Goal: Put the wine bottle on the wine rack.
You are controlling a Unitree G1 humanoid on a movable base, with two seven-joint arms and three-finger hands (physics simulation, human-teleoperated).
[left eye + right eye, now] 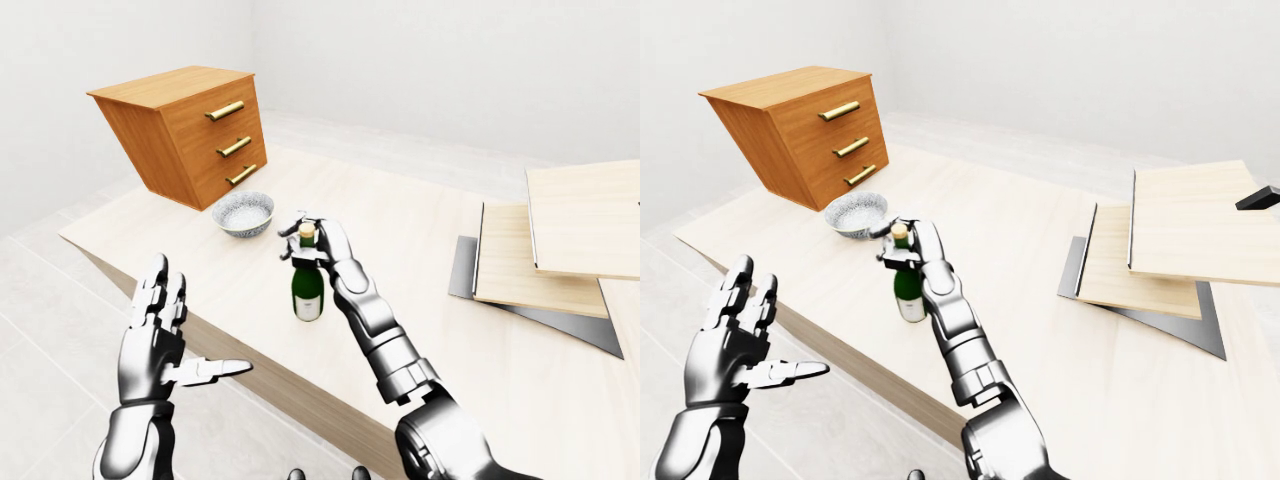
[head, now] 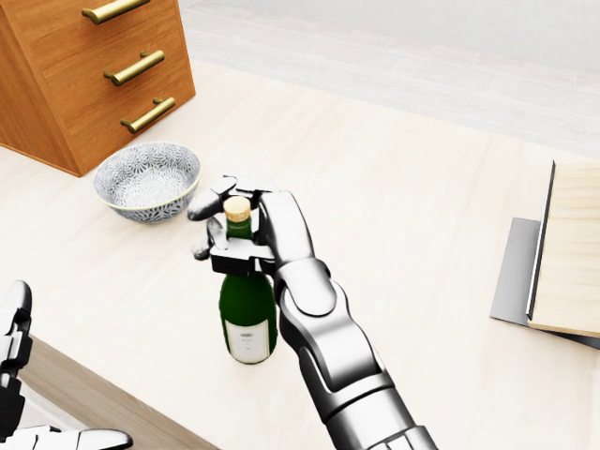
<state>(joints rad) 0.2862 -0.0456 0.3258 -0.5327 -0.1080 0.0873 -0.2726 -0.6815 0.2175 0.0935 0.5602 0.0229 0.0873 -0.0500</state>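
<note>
A green wine bottle (image 2: 247, 317) with a cork and a white label stands upright on the pale wooden table (image 2: 422, 206), left of centre in the head view. My right hand (image 2: 219, 234) has its fingers curled round the bottle's neck just under the cork, with the thumb across the near side. My left hand (image 1: 195, 330) hangs open off the table's near edge at lower left, fingers spread and holding nothing. Stepped pale wooden boards on a grey base (image 1: 545, 250), possibly the wine rack, lie at the right.
A patterned white bowl (image 2: 147, 180) sits just left of the bottle. A wooden drawer cabinet (image 2: 84, 66) with brass handles stands tilted at the upper left. The table's near edge (image 1: 200, 330) runs diagonally between my left hand and the bottle.
</note>
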